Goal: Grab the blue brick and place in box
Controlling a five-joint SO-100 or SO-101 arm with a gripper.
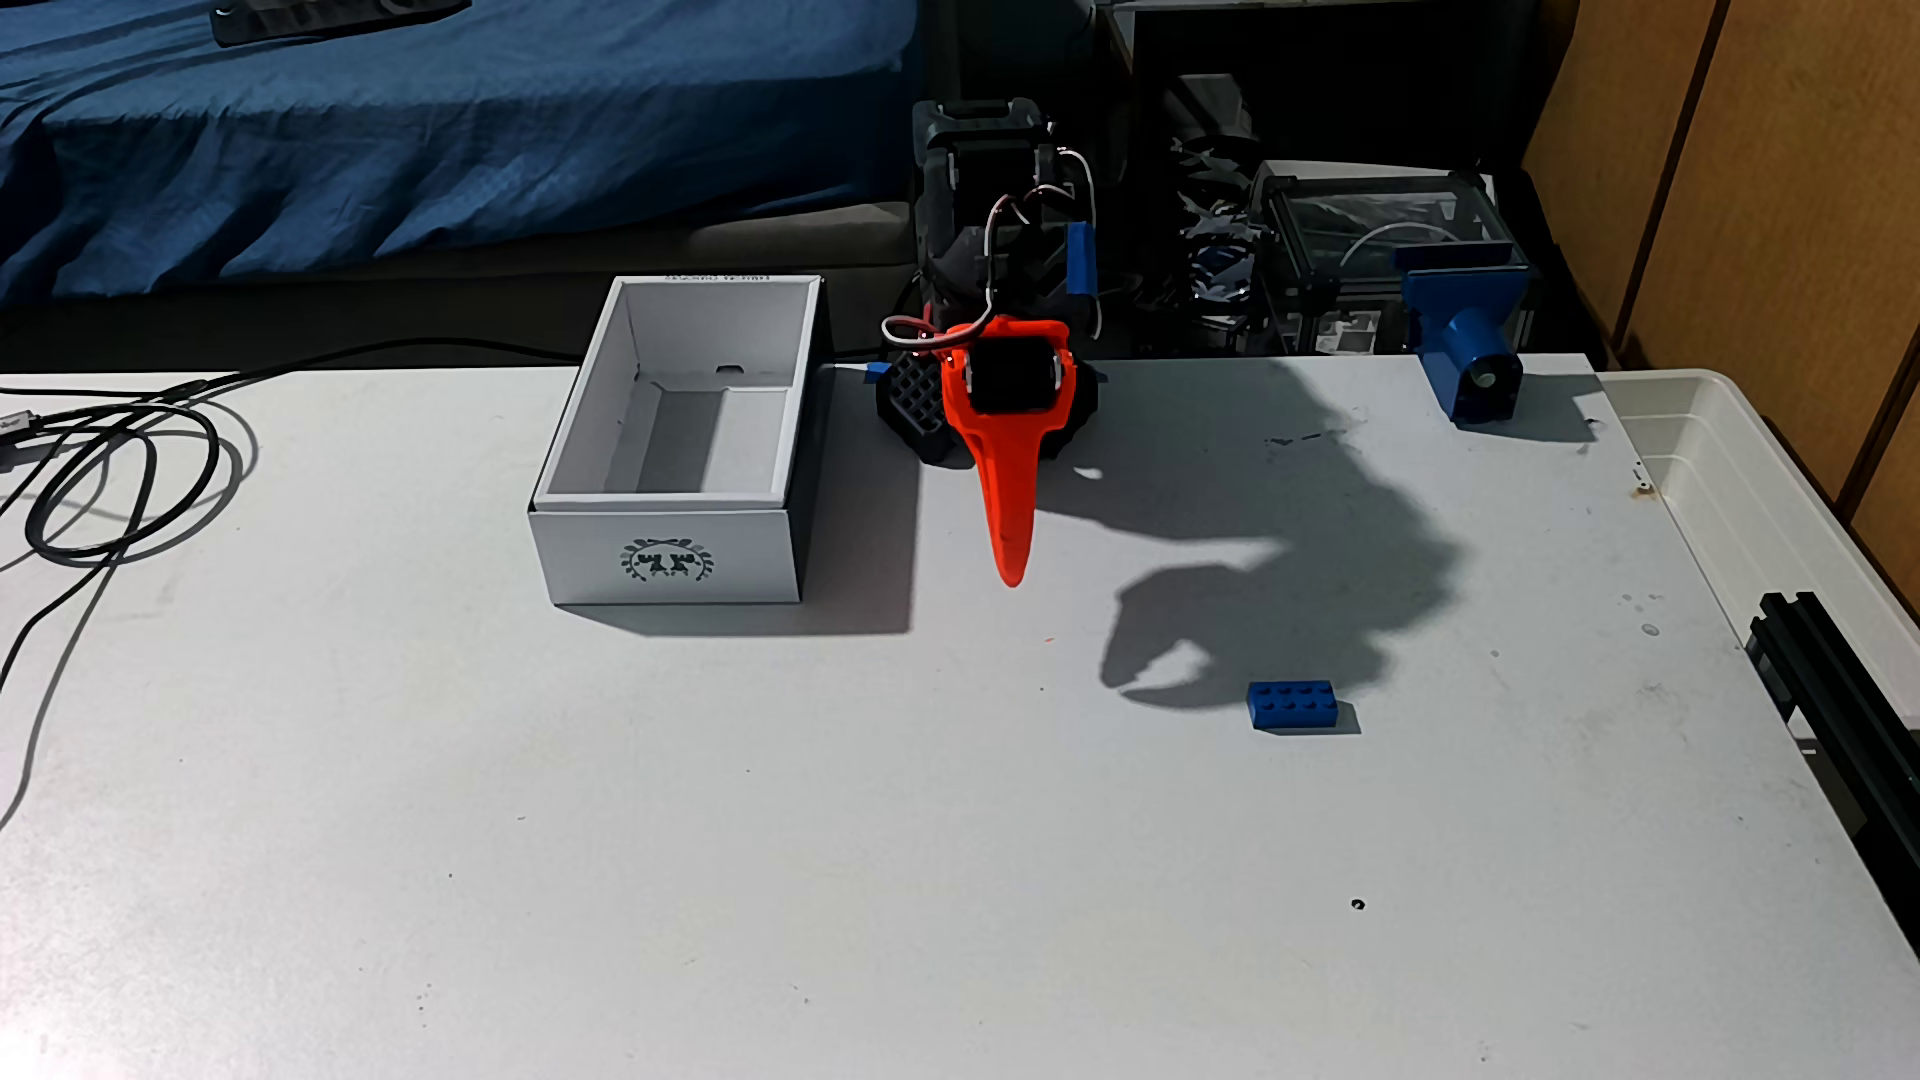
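From my fixed view the orange-fingered gripper (1010, 569) hangs above the white table (727, 831), nothing in it; I cannot tell its opening; the small bright-blue studded plastic brick (1294, 706) lies well right of the tall white cardboard box (670, 556), studs up.

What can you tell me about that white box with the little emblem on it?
The box is white, rectangular and looks like cardboard, with tall walls and no lid. Its near short side carries a dark wreath-like emblem. It stands upright on the white table, left of the orange gripper in the fixed view, and casts a shadow to its right. Inside it appears empty; the blue brick lies well off to its right. Nothing but the table touches it.
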